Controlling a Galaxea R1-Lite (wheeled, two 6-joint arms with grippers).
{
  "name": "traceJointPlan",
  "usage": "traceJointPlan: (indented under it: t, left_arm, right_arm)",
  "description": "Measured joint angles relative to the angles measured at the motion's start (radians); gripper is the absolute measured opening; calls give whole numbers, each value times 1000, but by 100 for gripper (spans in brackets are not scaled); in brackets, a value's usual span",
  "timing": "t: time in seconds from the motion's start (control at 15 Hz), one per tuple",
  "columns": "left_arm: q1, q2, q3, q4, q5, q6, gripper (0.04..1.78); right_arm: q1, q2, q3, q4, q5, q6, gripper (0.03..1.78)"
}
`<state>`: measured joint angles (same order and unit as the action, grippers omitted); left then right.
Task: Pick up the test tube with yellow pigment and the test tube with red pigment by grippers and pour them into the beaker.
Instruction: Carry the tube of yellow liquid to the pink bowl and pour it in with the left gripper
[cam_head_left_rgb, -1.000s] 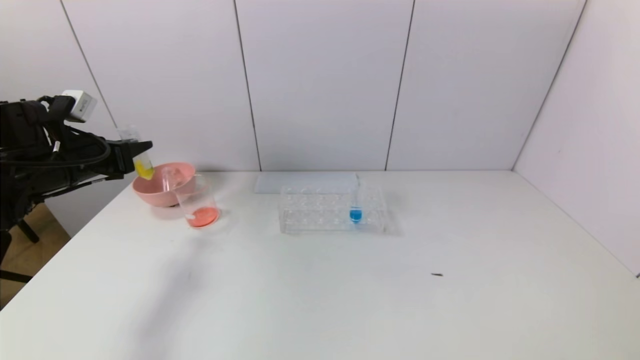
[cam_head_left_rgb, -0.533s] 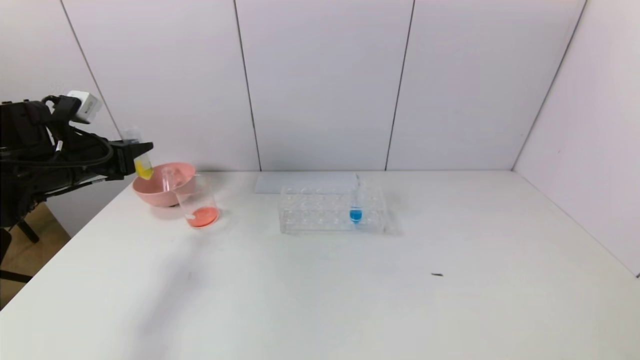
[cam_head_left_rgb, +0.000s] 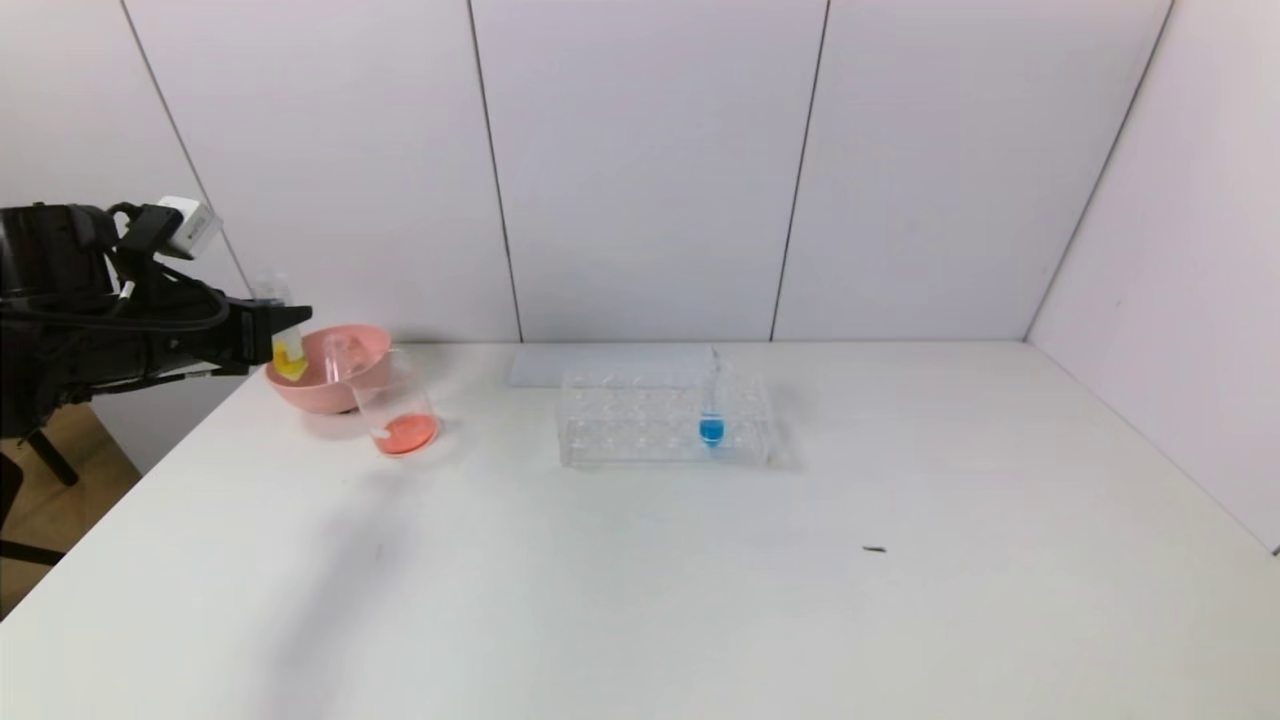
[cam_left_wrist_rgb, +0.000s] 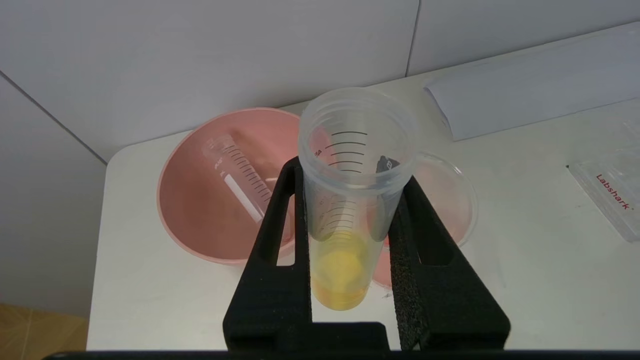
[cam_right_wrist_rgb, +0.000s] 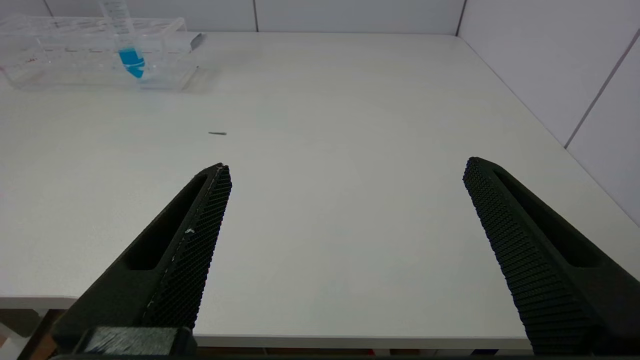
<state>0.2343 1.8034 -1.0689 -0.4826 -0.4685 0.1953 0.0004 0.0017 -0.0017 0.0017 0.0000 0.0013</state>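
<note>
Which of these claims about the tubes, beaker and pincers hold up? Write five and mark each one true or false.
1. The left pincer is shut on the test tube with yellow pigment. True.
2. The beaker holds blue liquid. False: red-orange liquid sits at its bottom.
3. The blue-liquid tube stands in the clear rack. True.
4. The right pincer grips a tube. False: it is open and empty above the near edge of the table.
5. The pink bowl is empty. False: a clear tube lies in it.
</note>
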Motion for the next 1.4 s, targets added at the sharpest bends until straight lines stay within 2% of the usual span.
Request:
traceJointPlan:
  t: [0.6,0.93,1.4]
  left_arm:
    - [-6,14,-97,190,-3,96,46]
    - [-6,30,-126,221,-10,140,46]
    - [0,34,-182,346,-16,247,46]
  right_arm:
    - [0,0,0,0,0,0,170]
    - [0,0,0,0,0,0,170]
    - [0,0,0,0,0,0,170]
